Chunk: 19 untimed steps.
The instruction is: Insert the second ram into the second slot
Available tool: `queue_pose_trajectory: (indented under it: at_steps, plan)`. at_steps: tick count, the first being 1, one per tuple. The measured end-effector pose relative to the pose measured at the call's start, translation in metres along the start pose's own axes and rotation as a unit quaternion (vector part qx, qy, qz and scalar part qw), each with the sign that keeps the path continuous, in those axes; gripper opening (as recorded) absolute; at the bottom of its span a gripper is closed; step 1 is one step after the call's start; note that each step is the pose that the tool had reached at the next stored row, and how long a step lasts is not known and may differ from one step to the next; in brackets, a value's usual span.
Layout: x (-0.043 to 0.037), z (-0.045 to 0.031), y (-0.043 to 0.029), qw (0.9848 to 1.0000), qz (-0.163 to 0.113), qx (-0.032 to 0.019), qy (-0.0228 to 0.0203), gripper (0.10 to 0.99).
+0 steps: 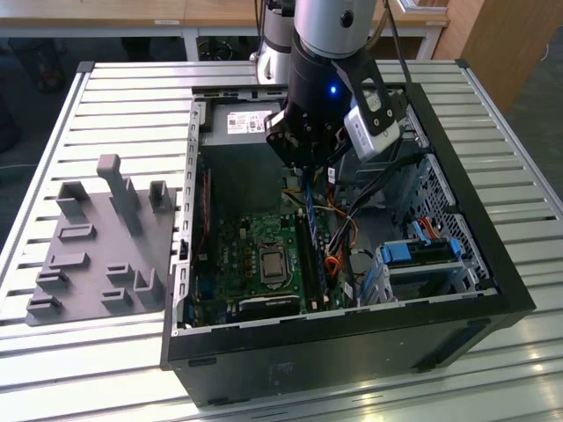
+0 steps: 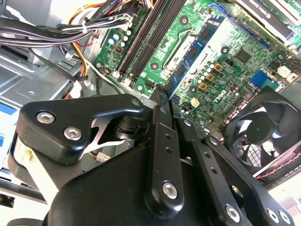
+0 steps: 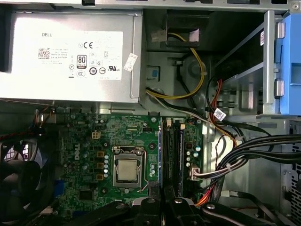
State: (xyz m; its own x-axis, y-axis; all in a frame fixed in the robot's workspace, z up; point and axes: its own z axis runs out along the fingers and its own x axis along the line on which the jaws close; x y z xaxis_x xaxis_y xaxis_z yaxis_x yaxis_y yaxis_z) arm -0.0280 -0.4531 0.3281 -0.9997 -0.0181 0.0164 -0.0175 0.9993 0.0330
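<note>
**Claw grips ram stick beside the memory slots**

The claw (image 1: 308, 171) hangs inside the open computer case (image 1: 352, 352), which sits on a slatted table (image 1: 132, 88). Its fingers are pinched together on the ram stick (image 2: 194, 51). In the second wrist view this thin blue strip with dark chips reaches out from the fingertips over the green motherboard (image 2: 235, 75).

In the first wrist view the ram stick (image 3: 160, 155) shows edge-on as a blue line just beside the two black memory slots (image 3: 175, 155), between them and the processor socket (image 3: 128, 170). It is hard to tell whether its lower edge touches the board or hangs above it.

A silver power supply (image 3: 70, 84) fills the end of the case beyond the slots. Dark cables (image 3: 254, 146) run along their far side. A round fan (image 2: 263, 127) sits near the claw. A grey plastic holder (image 1: 97, 255) lies on the table at the exterior view's left of the case.
</note>
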Motion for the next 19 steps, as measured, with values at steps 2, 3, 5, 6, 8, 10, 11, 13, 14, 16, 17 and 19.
queue_pose_trajectory:
  at_steps: [2,3,5,6,8,10,11,13,14,16,17,19]
  plan:
    - [0.0000,0.0005,-0.0001,1.0000,0.000,0.0000,0.0000,0.137]
    - [0.0000,0.0008,-0.0001,1.0000,0.000,0.0000,0.0000,0.137]
    - [0.0000,0.0013,-0.0002,1.0000,0.000,0.0000,0.0000,0.137]
    - [0.0000,0.0016,-0.0003,1.0000,0.000,0.0000,0.0000,0.137]
    - [0.0000,0.0021,-0.0006,1.0000,0.000,0.0000,0.0000,0.137]
    - [-0.0001,0.0027,-0.0010,1.0000,0.000,0.0000,0.0000,0.137]
    - [0.0000,0.0030,-0.0011,1.0000,0.000,0.0000,0.0000,0.137]
    - [-0.0001,0.0036,-0.0013,1.0000,0.000,0.0000,0.0000,0.137]
    - [-0.0001,0.0041,-0.0014,1.0000,0.000,-0.0001,0.0000,0.137]
    - [-0.0001,0.0047,-0.0016,1.0000,0.000,-0.0005,0.0000,0.137]
    - [-0.0001,0.0050,-0.0018,1.0000,0.000,-0.0008,0.0000,0.137]
    - [-0.0002,0.0057,-0.0023,1.0000,0.000,-0.0012,0.0000,0.137]
